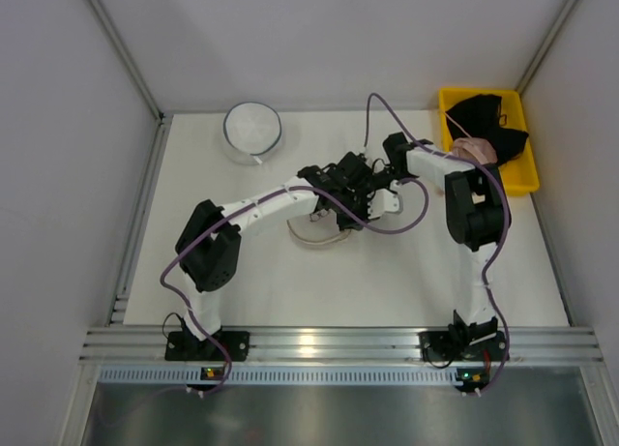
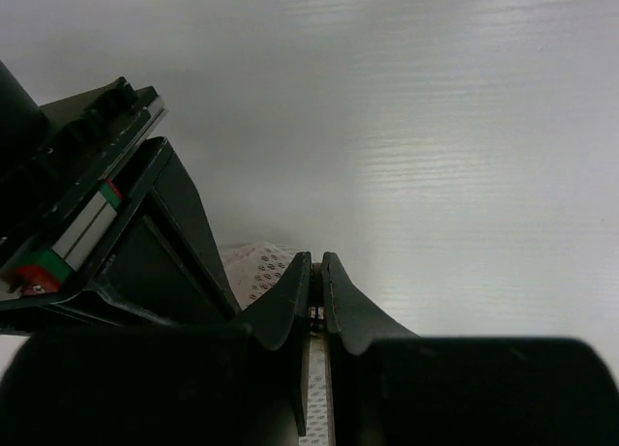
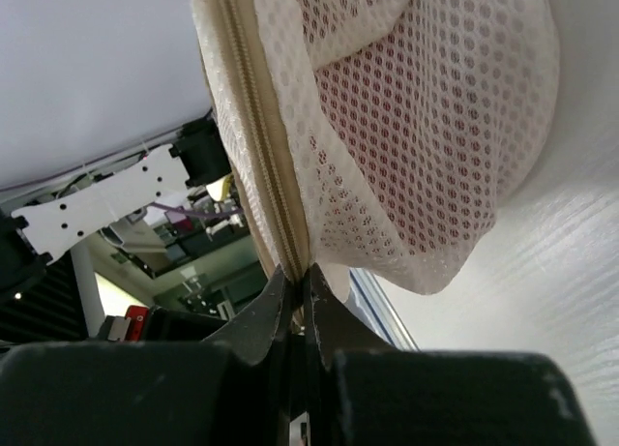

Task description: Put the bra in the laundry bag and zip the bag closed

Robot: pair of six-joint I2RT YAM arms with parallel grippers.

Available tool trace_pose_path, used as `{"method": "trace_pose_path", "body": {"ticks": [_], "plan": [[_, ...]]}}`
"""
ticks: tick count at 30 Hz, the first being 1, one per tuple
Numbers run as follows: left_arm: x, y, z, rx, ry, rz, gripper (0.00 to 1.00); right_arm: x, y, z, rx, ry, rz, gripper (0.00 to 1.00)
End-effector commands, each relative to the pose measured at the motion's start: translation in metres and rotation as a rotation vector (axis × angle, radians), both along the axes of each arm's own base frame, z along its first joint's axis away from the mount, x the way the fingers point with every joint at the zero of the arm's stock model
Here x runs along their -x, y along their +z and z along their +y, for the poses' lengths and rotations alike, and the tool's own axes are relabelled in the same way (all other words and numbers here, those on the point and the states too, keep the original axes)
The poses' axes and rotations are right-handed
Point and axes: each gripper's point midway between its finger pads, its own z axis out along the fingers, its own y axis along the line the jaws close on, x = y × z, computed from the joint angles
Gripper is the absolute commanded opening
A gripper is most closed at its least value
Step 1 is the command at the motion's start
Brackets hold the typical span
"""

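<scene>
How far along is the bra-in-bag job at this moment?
Done: the red bra shows through the mesh of the laundry bag, so it is inside. In hand: the right gripper and left gripper both pinch the bag's edge. The zip stretch in view looks closed; the rest is hidden. Left: finish zipping if needed, then let go.

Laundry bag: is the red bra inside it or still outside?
Inside. In the right wrist view the bra shows red through the laundry bag mesh.
</scene>
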Motion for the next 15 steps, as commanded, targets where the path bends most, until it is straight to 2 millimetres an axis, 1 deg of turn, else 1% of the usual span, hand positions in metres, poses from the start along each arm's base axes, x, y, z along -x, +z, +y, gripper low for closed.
{"method": "trace_pose_path", "body": {"ticks": [1,2,3,4,5,6,8,9,10,11,13,15], "plan": [[0.007,0.019,-0.005,0.077,-0.046,-0.017,0.00,-0.022,0.014,0.009,-0.038,0.011,-0.105,0.00],[0.012,0.018,-0.003,0.077,-0.053,-0.012,0.00,-0.026,0.010,0.007,-0.032,0.011,-0.109,0.00],[0.022,0.008,0.005,0.058,-0.062,0.020,0.00,-0.028,0.010,0.005,-0.026,0.012,-0.108,0.00],[0.028,0.012,0.009,0.065,-0.063,0.021,0.00,-0.036,0.014,0.005,-0.033,0.028,-0.161,0.00],[0.035,0.009,0.013,0.056,-0.063,0.035,0.00,-0.040,0.008,0.003,-0.018,0.035,-0.168,0.00],[0.047,0.004,0.023,0.044,-0.059,0.065,0.00,-0.046,0.011,0.002,-0.020,0.045,-0.203,0.00],[0.058,-0.001,0.032,0.033,-0.050,0.091,0.00,-0.052,0.005,0.001,-0.005,0.055,-0.222,0.00],[0.064,-0.002,0.038,0.022,-0.035,0.110,0.00,-0.055,0.005,0.001,-0.005,0.059,-0.236,0.00],[0.069,-0.009,0.045,-0.001,-0.027,0.132,0.00,-0.060,0.008,0.002,-0.009,0.060,-0.260,0.00],[0.073,-0.011,0.048,-0.009,-0.019,0.151,0.00,-0.062,0.006,0.002,-0.008,0.063,-0.263,0.00],[0.080,-0.013,0.054,-0.017,-0.017,0.187,0.00,-0.069,0.009,0.005,-0.012,0.064,-0.299,0.00],[0.076,-0.013,0.052,-0.018,-0.002,0.186,0.00,-0.073,0.013,0.006,-0.007,0.063,-0.326,0.00]]}}
